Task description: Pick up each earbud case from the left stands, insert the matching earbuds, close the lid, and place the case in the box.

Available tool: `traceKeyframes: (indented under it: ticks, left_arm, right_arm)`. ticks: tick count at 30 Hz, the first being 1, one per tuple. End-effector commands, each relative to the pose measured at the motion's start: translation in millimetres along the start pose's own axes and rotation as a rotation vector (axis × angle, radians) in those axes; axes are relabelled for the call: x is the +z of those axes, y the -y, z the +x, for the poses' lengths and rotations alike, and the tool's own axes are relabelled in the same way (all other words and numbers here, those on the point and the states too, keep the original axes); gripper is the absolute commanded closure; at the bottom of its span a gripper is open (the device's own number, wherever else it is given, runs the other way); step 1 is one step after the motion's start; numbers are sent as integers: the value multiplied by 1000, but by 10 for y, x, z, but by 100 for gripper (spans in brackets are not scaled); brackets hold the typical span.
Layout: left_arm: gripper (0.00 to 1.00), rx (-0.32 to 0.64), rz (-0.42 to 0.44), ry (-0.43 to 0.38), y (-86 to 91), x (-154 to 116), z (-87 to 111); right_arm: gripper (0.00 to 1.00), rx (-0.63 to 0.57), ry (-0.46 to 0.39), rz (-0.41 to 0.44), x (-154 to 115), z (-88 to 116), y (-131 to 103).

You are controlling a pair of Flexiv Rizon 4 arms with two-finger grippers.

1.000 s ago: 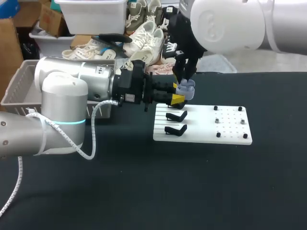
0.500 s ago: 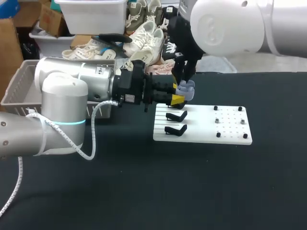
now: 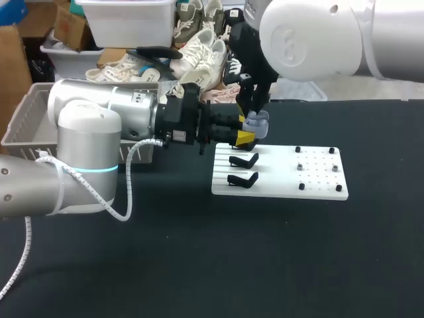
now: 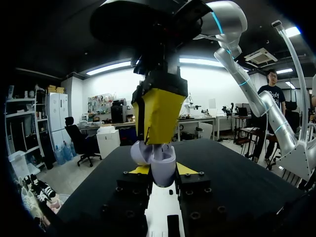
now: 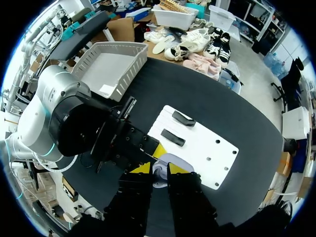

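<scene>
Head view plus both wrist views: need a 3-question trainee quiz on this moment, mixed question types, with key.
1. Count: how many black stands sit on the white board?
2. True or false: the earbud case rests on one of those stands.
3. Pick one: the right gripper meets the case from A) above, B) below, C) level with it, from the board's far side.

Key
1. Three.
2. False. It is up off the board, at the left gripper's tips.
3. A.
</scene>
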State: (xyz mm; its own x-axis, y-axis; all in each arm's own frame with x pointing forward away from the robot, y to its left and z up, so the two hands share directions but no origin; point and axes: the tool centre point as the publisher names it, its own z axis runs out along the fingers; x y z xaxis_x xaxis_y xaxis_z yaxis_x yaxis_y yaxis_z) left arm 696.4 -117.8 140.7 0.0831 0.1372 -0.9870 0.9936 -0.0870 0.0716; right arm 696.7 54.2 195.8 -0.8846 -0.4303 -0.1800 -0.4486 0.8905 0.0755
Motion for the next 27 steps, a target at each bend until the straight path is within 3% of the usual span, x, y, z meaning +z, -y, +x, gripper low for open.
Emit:
traceKeyframes:
  ticks: [1, 27]
  left_arm:
    - [100, 1, 0, 1, -2, 2, -9]
    - [100, 1, 0, 1, -2, 2, -9]
  right_arm:
    - [100, -13, 15, 26, -1, 46, -56]
    - [100, -30, 56, 115, -86, 118, -90]
